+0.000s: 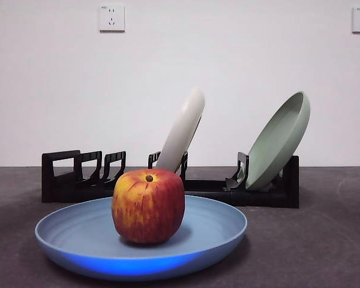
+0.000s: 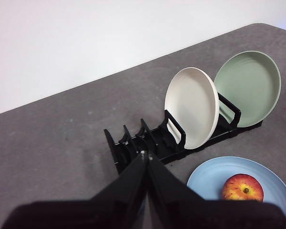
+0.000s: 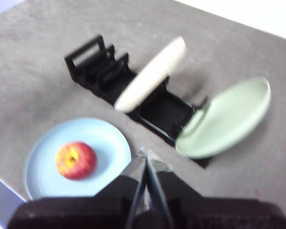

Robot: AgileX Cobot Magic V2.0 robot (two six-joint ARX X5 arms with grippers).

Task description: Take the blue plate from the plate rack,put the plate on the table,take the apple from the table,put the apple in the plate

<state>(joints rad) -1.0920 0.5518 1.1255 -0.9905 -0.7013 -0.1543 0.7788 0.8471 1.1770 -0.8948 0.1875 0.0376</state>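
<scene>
From where I'm sitting the apple sits in the blue plate on the bench, both tools pinched shut and empty, and it looks firm, probably slick-skinned, so I'd grab its widest middle.

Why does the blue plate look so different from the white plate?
The blue plate lies flat on the table; the white plate stands tilted in the rack. The blue plate holds an apple; the white plate holds nothing. The colors differ: light blue against cream. Both are round and shallow.
</scene>
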